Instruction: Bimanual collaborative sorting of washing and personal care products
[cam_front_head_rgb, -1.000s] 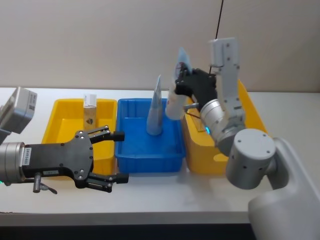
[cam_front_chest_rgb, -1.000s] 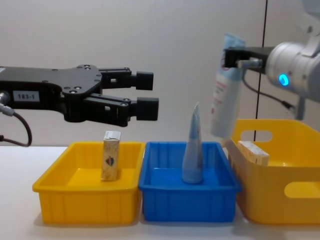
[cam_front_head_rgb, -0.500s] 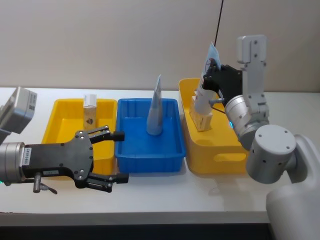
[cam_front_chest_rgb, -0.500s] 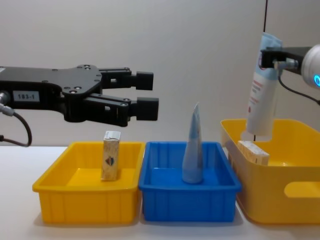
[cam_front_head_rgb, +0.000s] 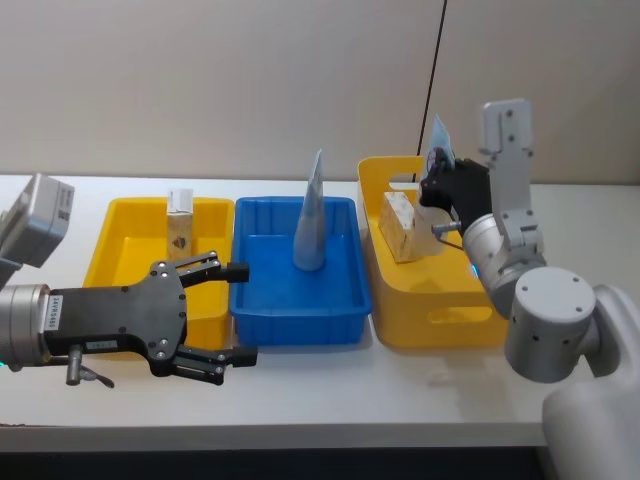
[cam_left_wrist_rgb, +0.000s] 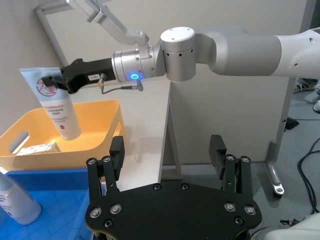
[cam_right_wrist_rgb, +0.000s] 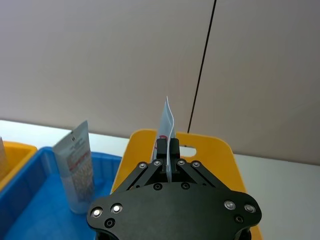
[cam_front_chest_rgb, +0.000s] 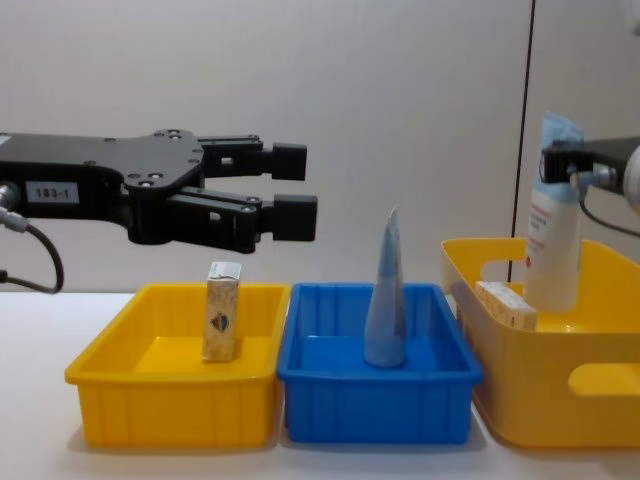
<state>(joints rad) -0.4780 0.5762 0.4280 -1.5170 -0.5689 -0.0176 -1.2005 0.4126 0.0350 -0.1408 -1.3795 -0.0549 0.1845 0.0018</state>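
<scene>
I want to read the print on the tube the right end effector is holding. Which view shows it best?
The left wrist view: the held tube faces it broadside, red print visible. The chest view shows it smaller; the head view just its top; the right wrist view its crimped edge.

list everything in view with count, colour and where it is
yellow bins: 2, yellow, one at the left end of the row, one at the right end
blue bin: 1, blue, between the yellow bins
cream cartons: 2, cream, one upright in the left yellow bin, one lying in the right yellow bin
standing tube: 1, white-blue, upright in the blue bin
held tube: 1, pale blue with red print, over the right yellow bin
table: 1, white, under the bins
left gripper: 1, black, open, above the left yellow bin
right gripper: 1, black, shut on the held tube's top
</scene>
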